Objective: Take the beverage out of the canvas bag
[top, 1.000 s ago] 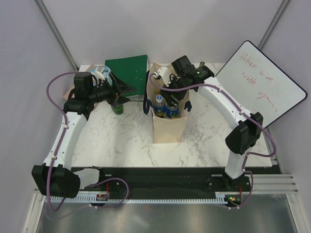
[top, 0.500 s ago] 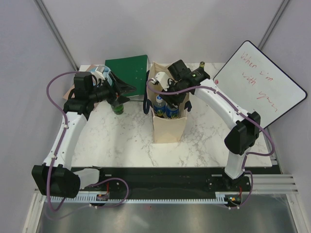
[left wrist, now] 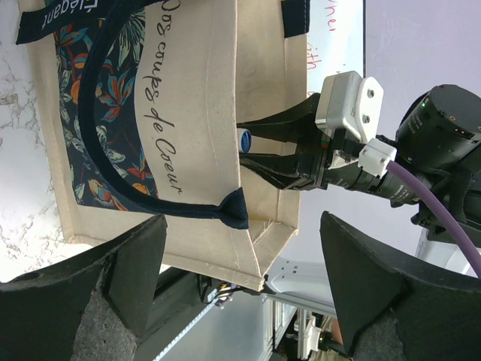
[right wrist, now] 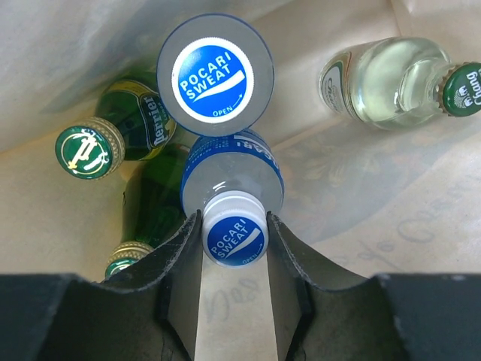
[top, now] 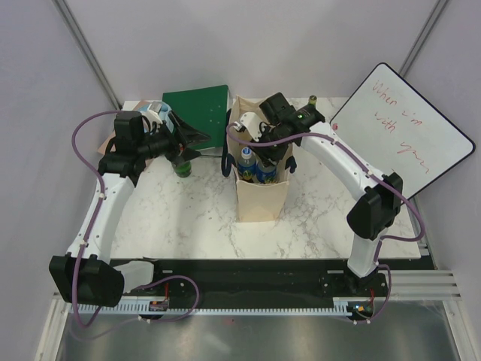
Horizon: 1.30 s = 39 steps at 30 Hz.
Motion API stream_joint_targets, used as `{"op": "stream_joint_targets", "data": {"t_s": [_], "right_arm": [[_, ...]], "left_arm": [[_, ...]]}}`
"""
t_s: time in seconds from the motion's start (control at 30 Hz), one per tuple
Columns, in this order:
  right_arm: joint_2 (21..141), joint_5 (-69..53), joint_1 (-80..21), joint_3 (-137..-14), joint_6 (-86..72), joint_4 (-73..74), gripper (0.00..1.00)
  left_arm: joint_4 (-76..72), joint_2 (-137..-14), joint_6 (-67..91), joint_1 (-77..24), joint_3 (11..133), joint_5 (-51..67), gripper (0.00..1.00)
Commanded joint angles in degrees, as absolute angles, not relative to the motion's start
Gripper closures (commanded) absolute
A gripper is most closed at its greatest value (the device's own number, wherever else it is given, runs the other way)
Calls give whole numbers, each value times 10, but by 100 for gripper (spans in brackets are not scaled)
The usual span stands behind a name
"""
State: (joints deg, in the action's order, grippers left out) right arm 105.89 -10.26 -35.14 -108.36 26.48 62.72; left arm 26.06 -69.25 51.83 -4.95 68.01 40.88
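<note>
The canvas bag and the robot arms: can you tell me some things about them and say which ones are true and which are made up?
1. The right gripper is down inside the canvas bag. True.
2. The right gripper's fingers sit on either side of an orange cap. False: the cap is white and blue, on a Pocari Sweat bottle.
3. The left gripper is holding a bottle. False: it is open with nothing between its fingers, outside the bag.
4. A clear glass bottle with a green cap is in the bag too. True.
5. The whiteboard is blank. False: it has red writing on it.
</note>
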Motion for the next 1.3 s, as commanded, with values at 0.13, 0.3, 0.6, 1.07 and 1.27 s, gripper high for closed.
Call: {"op": "stream_joint_targets", "data": {"t_s": [0.13,0.3,0.6,1.07,1.27], "right_arm": [[1049,-119,-330,-1183,323,645,100],[1043,-144,-309,-1244,321,649,100],[1017,-175,-280,-1282,299,610,100],[984,-223,-214,-1354,254,526,100],[976,-220,-194,-1375,247,514,100]], "left_arm": [[244,-667,505,-47,686,424,11],[243,-663,497,-47,684,425,11],[243,-653,482,-47,693,414,11],[236,-645,475,-48,708,417,11],[221,-645,482,-54,709,419,11]]}}
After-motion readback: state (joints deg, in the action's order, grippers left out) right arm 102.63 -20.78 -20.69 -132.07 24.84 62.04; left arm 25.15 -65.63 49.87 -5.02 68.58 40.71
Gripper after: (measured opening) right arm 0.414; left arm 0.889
